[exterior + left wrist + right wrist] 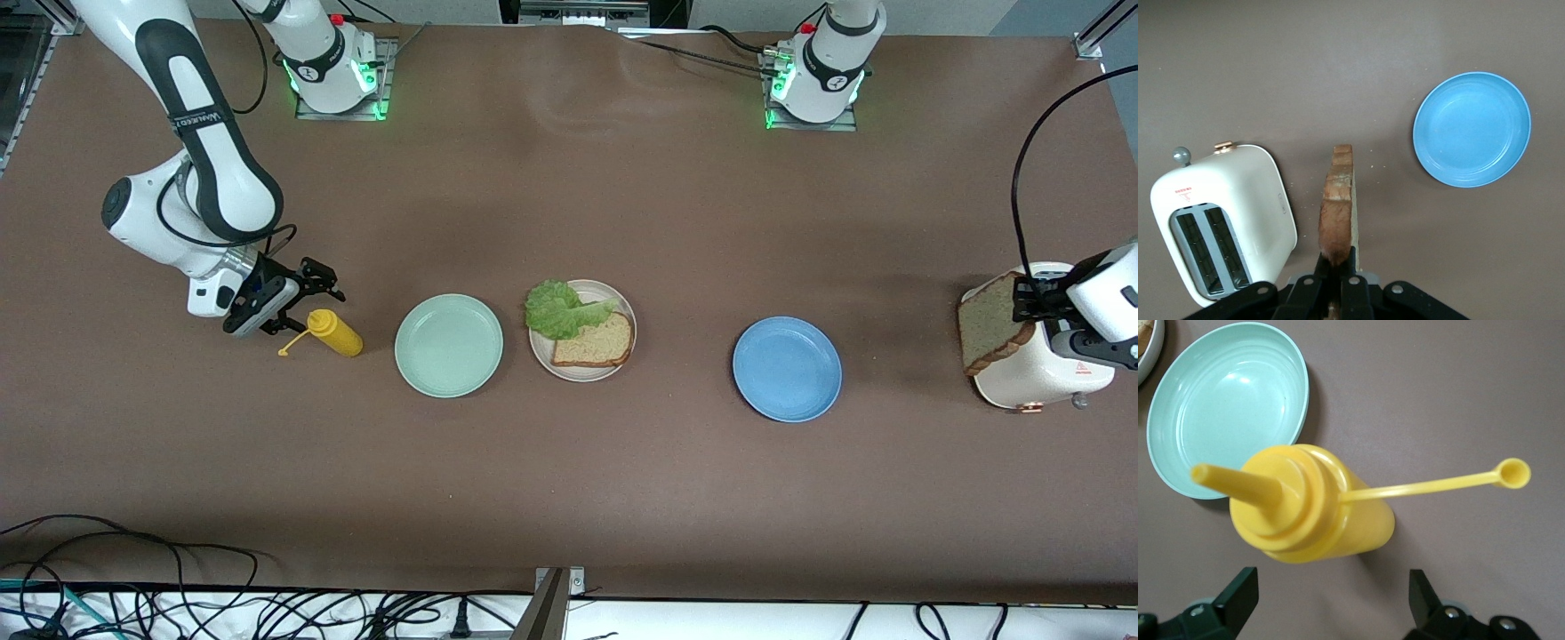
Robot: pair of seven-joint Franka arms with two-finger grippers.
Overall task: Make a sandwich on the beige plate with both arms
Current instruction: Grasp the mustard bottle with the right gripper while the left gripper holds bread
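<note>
The left end effector (1022, 300) is partly lost at the front view's edge, where its arm is cut off, and in the left wrist view only the finger bases show at the frame's border. The held bread slice (1338, 207) appears edge-on there, its faces unseen. The lettuce leaf (560, 308) hides part of the lower bread slice (594, 341). The beige plate (1146, 350) is a sliver in the right wrist view. The toaster (1036, 369) is partly covered by the arm.
</note>
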